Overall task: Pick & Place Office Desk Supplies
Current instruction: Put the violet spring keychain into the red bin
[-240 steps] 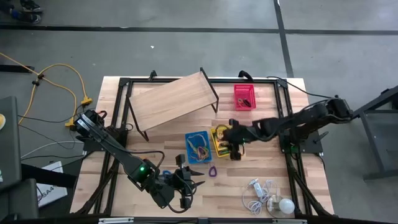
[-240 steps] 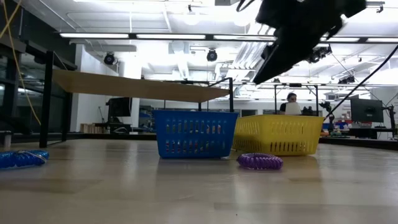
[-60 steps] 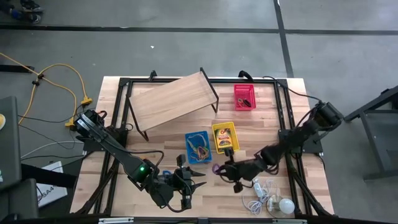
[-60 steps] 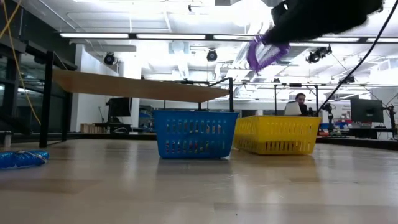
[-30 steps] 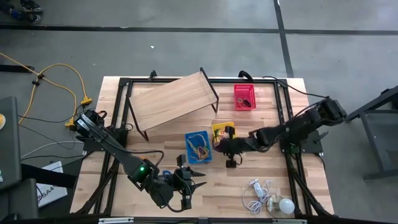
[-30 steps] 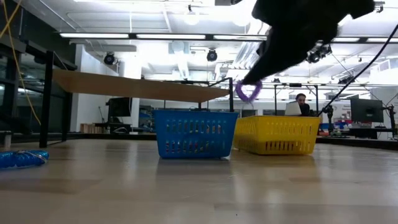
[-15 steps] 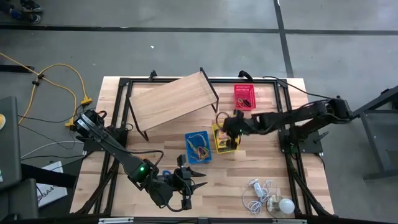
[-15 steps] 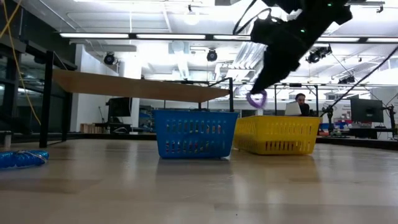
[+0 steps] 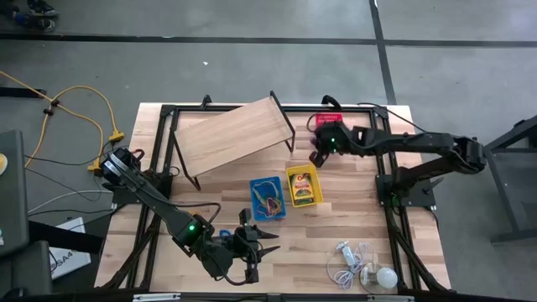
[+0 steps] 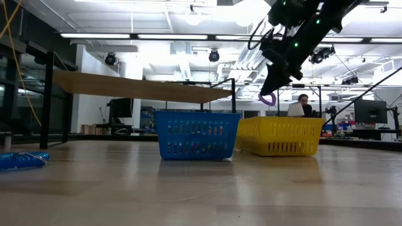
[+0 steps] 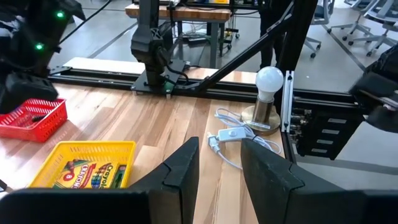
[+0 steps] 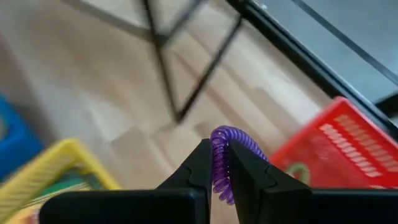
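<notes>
We take the yellow basket [image 9: 303, 184] as our landmark, sitting near the middle of a pale wood-plank table [image 9: 336, 222] framed by black rails. Inside it lies the crayon box [image 11: 92, 173], and just beside it on the left arm's side stands the blue basket [image 9: 268, 197] holding a tangle of loops. The red basket [image 9: 329, 127] sits farther toward the table's back edge, apart from the yellow one. The right gripper [image 9: 318, 157] hangs in the air between the yellow basket and the red one, its fingers pinched on a purple coiled loop [image 12: 221, 160] (the low view shows the loop dangling above the yellow basket's far side [image 10: 268, 98]). The left gripper [image 9: 267, 243] waits high near the table's front edge, well apart from the yellow basket, its fingers [image 11: 183, 171] standing apart with nothing between them. A large wooden board [image 9: 233, 134] on black legs stands tilted behind the blue basket, and a white bulb [image 9: 385, 276] with its thin cord rests near the front corner on the right arm's side. A blue coil [image 10: 22, 160] lies on the wood far from the baskets. Around the table we see grey concrete floor and a yellow cable [image 9: 88, 105]; behind it, an open workshop with ceiling strip lights, desks, and a person [image 10: 304, 105] seated at a screen.
</notes>
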`<state>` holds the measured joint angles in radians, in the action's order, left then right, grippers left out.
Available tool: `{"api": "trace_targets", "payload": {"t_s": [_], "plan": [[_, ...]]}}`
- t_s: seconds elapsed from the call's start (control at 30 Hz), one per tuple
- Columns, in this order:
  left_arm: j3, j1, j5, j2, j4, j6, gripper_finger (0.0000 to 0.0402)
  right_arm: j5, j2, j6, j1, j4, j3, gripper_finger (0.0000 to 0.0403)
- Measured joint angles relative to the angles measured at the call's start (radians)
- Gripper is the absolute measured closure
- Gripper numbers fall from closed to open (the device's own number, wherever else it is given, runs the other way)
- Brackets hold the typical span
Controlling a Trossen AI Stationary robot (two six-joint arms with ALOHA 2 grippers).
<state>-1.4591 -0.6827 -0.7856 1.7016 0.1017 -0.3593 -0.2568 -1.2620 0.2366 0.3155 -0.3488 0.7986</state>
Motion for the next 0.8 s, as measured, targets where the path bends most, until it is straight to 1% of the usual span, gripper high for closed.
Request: {"api": "trace_targets", "payload": {"t_s": [0.3,0.6,0.8], "plan": [[0.0,0.0,0.0,0.0,0.001,0.0,0.0289,-0.003,-0.015,-0.014,0.142,-0.056,0.0,0.0373],[0.0,0.0,0.0,0.0,0.002,0.0,0.0289,-0.003,-0.076,-0.02,0.212,-0.076,0.0,0.0373],[0.0,0.0,0.0,0.0,0.002,0.0,0.0289,0.003,-0.126,-0.009,0.217,-0.076,0.0,0.0373]]}}
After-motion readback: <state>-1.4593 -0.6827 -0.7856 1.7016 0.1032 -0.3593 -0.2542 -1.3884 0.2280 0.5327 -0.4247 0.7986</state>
